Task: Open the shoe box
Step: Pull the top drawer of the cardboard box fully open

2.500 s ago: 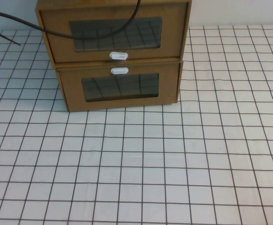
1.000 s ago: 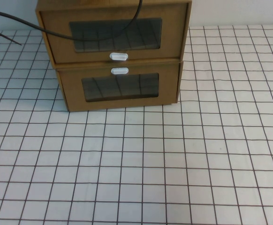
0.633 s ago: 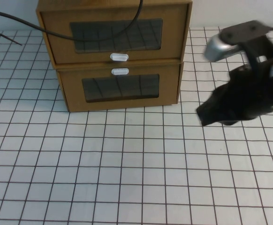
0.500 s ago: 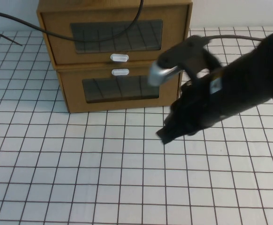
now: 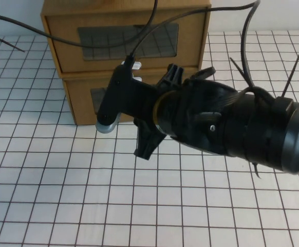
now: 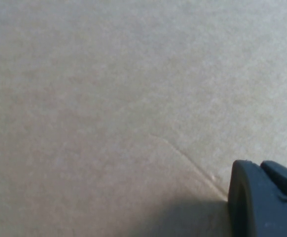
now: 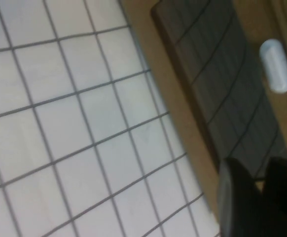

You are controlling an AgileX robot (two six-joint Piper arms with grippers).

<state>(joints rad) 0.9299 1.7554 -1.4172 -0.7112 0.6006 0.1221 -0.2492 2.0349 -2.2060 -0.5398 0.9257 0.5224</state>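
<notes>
Your shoe box (image 5: 62, 51): brown cardboard, two stacked drawers, both closed.
You see it upright, far side, left of centre; each front has a dark window (image 5: 165, 38) and a white handle (image 7: 276, 66); lower drawer (image 5: 77, 103) mostly hidden.

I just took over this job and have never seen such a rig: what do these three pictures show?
This is a two-armed robot at a gridded table. The wide picture looks down from a raised camera on the robot's side; the other two come from a camera on each wrist. On the table stands one brown shoe box with two stacked drawers, an upper and a lower one, each with a dark window and a white handle. The big black shape is the right arm; its right end effector is at the lower drawer's front, near the handles, with nothing visibly held. The left end effector shows only in its own wrist picture, close against plain brown cardboard; which part, I cannot tell.
</notes>
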